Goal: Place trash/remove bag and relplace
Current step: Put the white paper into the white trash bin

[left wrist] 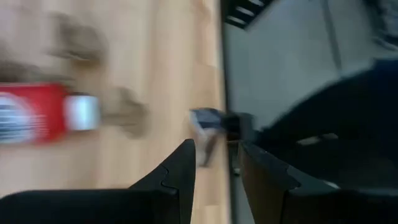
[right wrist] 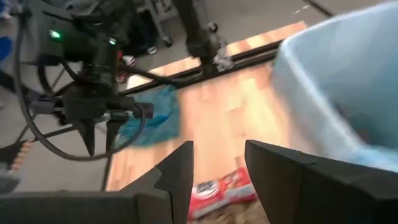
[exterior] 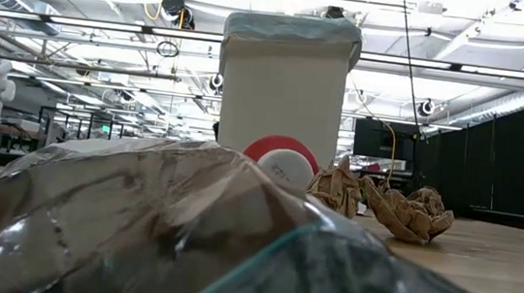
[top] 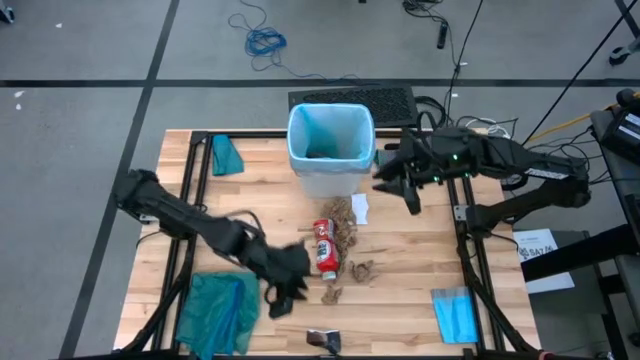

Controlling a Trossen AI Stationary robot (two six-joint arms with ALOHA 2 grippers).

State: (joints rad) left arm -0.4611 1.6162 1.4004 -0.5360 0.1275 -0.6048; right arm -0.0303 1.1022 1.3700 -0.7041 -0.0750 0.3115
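Observation:
A white bin lined with the light-blue bag stands at the table's far middle. In front of it lies the trash: a red-and-white bottle, crumpled brown paper, a white scrap, and a dark wrapper at the near edge. My left gripper hovers open, left of the bottle; in its wrist view the gripper points toward the wrapper. My right gripper hangs open just right of the bin, with nothing between its fingers.
A teal-green plastic bag lies at the near left and a smaller teal piece at the far left. A folded blue sheet lies at the near right. Black frame rails run along both sides of the table.

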